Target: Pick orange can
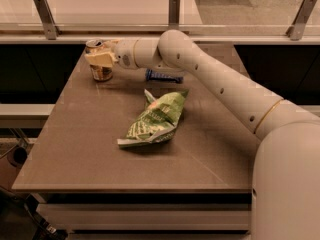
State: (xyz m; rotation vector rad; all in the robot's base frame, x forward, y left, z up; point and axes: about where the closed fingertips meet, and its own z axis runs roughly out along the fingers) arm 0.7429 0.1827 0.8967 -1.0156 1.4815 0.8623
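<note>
The orange can point(102, 74) stands upright at the far left of the brown table point(75, 149). Its silver top rim shows just above the gripper. My gripper point(98, 55) reaches in from the right and is shut on the can. One cream finger point(101, 59) lies across the front of the can's upper body, and the other finger is hidden behind it. The can's base rests on the table.
A crumpled green chip bag point(156, 119) lies mid-table. A flat dark-blue snack bar point(163, 76) lies under my forearm, right of the can. A glass railing with metal posts point(45, 16) runs along the back. My arm point(225, 89) spans the table's right side.
</note>
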